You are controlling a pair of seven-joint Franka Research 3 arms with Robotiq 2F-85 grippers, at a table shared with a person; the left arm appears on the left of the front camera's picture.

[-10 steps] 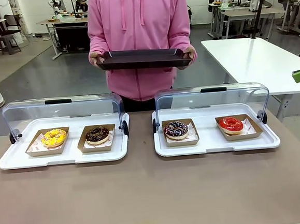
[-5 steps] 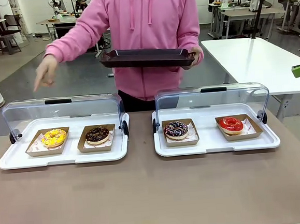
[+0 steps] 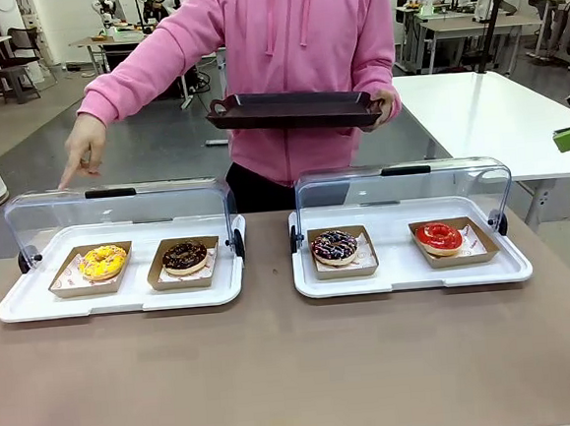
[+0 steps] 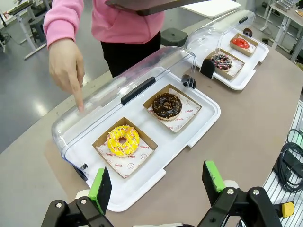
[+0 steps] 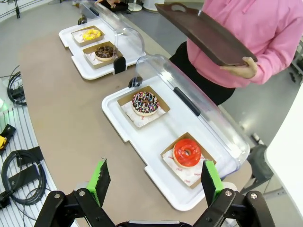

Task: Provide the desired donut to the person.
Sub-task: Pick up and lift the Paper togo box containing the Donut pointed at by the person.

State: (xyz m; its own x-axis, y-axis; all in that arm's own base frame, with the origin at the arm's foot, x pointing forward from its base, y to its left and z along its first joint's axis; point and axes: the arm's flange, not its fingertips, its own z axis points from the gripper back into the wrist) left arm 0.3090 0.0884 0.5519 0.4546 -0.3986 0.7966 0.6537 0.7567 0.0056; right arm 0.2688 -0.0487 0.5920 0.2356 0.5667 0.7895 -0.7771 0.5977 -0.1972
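The person (image 3: 298,64) stands across the table in a pink hoodie, holding a dark tray (image 3: 297,109) in one hand. The other hand (image 3: 82,148) points a finger down at the clear lid (image 4: 128,80) of the left case, on the side where the yellow donut (image 3: 102,260) sits in its paper tray. The same yellow donut (image 4: 123,140) lies below my left gripper (image 4: 157,184), which hangs open and empty near the case's front edge. My right gripper (image 5: 155,182) is open and empty above the right case, nearest the red donut (image 5: 187,152).
A chocolate donut (image 3: 185,255) shares the left white case (image 3: 16,308). A dark sprinkled donut (image 3: 335,246) and the red donut (image 3: 439,236) sit in the right case (image 3: 512,272). Both clear lids are tipped back. Bare brown table spans the front. Cables (image 5: 19,177) lie off the table's side.
The person took one hand off the tray, swung it out and lowered it, pointing at the left case. The tray, now in one hand, shifted slightly right. Neither gripper changed.
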